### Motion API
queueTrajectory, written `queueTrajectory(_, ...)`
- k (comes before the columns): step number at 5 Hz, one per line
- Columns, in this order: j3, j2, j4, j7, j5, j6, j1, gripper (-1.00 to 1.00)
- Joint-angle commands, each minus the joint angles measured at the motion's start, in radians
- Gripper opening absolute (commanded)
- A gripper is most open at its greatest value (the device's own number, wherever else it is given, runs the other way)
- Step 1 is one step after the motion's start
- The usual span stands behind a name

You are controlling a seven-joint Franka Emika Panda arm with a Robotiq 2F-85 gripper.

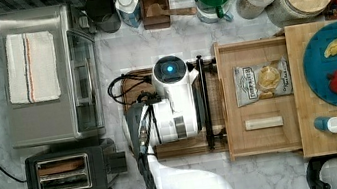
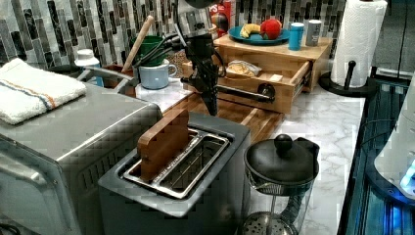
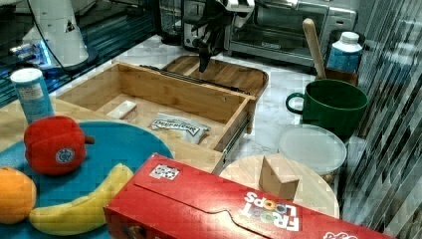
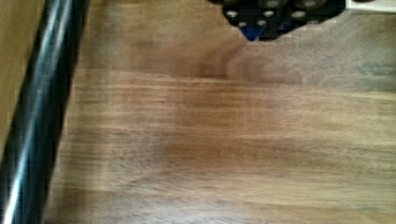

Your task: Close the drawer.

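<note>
Currently the drawer (image 1: 259, 103), a shallow light-wood box, stands pulled well out from under the flat wooden top (image 1: 313, 128) that bears a blue plate (image 1: 316, 82) of fruit. Inside lie a snack bag (image 1: 261, 81) and a small pale block (image 1: 264, 122). A long black bar handle (image 1: 205, 101) runs along its front, held off the wood on posts. The gripper (image 2: 211, 105) hangs just in front of that handle, pointing down over the brown cutting board (image 3: 224, 72); its fingers are together. The drawer looks stiff and fairly light and probably slides on side rails, so a flat push near the middle of the handle or front panel should move it squarely; pushing near one end might skew it. Room behind the handle is open, the board lies low, and mugs and jars stand well to the side.
</note>
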Motion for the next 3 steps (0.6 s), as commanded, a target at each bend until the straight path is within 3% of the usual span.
queueTrajectory(1, -0.037, -0.056, -0.017, -0.143, -0.037, 0.182, -0.046, -1.00)
queueTrajectory(3, -0.055, -0.068, 0.012, -0.195, -0.050, 0.134, -0.104, -1.00)
